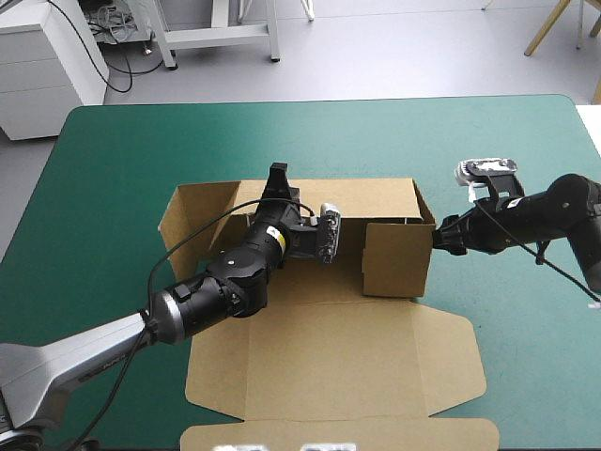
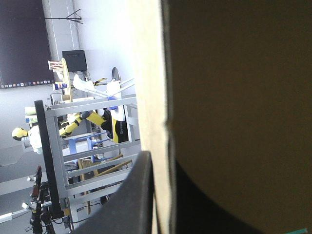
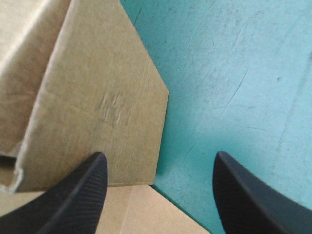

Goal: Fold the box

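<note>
The brown box (image 1: 338,366) lies partly formed at the table's middle, its lid flat toward the near edge. Its back wall (image 1: 366,195) stands raised. My left gripper (image 1: 278,178) reaches over the tray and is shut on the top edge of that wall; in the left wrist view the board edge (image 2: 161,97) runs between the left gripper's (image 2: 163,161) two black fingers. At the right end a side flap (image 1: 396,258) stands upright. My right gripper (image 1: 437,237) sits just outside that flap, open, with the brown wall (image 3: 97,97) ahead of one finger (image 3: 73,195) and nothing held.
The box's left side panel (image 1: 192,221) spreads outward over the teal-green cover (image 1: 113,188). A pale object (image 1: 590,127) shows at the table's right edge. Teal-green cover (image 3: 234,73) lies ahead of my right gripper.
</note>
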Robot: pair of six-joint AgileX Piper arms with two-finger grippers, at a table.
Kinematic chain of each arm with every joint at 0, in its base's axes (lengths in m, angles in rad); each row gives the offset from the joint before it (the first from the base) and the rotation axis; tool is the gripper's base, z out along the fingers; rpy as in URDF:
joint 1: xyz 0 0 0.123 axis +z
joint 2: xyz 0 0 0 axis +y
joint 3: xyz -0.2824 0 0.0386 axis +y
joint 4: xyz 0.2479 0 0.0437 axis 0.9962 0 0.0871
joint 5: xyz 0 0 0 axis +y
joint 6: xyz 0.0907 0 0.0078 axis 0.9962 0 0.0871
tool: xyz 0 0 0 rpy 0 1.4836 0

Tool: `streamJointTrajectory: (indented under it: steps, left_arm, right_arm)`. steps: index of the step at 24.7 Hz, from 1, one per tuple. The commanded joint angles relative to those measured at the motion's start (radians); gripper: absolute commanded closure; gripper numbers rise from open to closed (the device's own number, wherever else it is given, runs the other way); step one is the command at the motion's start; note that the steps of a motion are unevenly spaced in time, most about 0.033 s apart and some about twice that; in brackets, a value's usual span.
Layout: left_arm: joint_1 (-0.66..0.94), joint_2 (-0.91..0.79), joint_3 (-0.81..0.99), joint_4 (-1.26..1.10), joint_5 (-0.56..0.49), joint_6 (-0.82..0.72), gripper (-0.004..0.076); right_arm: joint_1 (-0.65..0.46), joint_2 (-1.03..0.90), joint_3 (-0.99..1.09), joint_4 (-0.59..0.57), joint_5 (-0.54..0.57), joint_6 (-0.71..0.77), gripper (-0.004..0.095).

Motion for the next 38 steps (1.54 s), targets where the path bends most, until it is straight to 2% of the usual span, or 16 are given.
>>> streamJointTrajectory:
  steps: [1, 4, 10, 16, 17, 19, 22, 23, 25, 30, 32, 34, 36, 38]
  left_arm:
    - [-0.009, -0.008, 0.003, -0.084, -0.007, -0.009, 0.0734]
    - [-0.009, -0.008, 0.003, -0.089, 0.011, -0.009, 0.0734]
    - [-0.009, -0.008, 0.003, -0.093, 0.044, -0.009, 0.0734]
    - [-0.009, -0.008, 0.003, -0.093, 0.032, -0.009, 0.0734]
    - [-0.009, -0.008, 0.003, -0.093, 0.034, -0.009, 0.0734]
    - [-0.009, -0.008, 0.003, -0.093, 0.036, -0.009, 0.0734]
    - [-0.009, -0.008, 0.003, -0.097, 0.036, -0.009, 0.0734]
    - [-0.009, -0.008, 0.003, -0.099, 0.030, -0.009, 0.0734]
    - [-0.009, -0.008, 0.003, -0.114, 0.018, -0.009, 0.0734]
    - [-0.009, -0.008, 0.003, -0.114, 0.018, -0.046, 0.0730]
    - [-0.009, -0.008, 0.003, -0.107, 0.018, -0.046, 0.0694]
    - [-0.009, -0.008, 0.003, -0.100, 0.018, -0.046, 0.0605]
    - [-0.009, -0.010, 0.001, -0.088, 0.020, -0.046, 0.0479]
    - [-0.011, -0.010, -0.004, -0.054, 0.040, -0.048, 0.0306]
  right_arm:
    - [0.002, -0.035, 0.015, 0.073, -0.017, -0.030, 0.0332]
    - [0.002, -0.035, 0.033, 0.113, -0.002, -0.064, 0.0332]
    - [0.002, -0.057, 0.037, 0.118, 0.038, -0.073, 0.0332]
    - [0.002, -0.089, 0.037, 0.170, 0.018, -0.116, 0.0342]
    - [0.002, -0.089, 0.037, 0.172, 0.011, -0.120, 0.0366]
    - [0.002, -0.089, 0.037, 0.187, 0.014, -0.129, 0.0513]
    - [0.002, -0.089, 0.037, 0.219, 0.024, -0.166, 0.0880]
    - [0.002, -0.089, 0.037, 0.250, 0.024, -0.186, 0.0920]
    - [0.002, -0.089, 0.037, 0.285, 0.025, -0.214, 0.0922]
    - [0.002, -0.089, 0.037, 0.277, 0.029, -0.214, 0.0921]
    - [0.002, -0.089, 0.037, 0.275, 0.029, -0.214, 0.0921]
    - [0.002, -0.089, 0.037, 0.271, 0.029, -0.205, 0.0921]
    - [0.002, -0.089, 0.037, 0.271, 0.030, -0.203, 0.0921]
    - [0.002, -0.089, 0.037, 0.271, 0.030, -0.203, 0.0921]
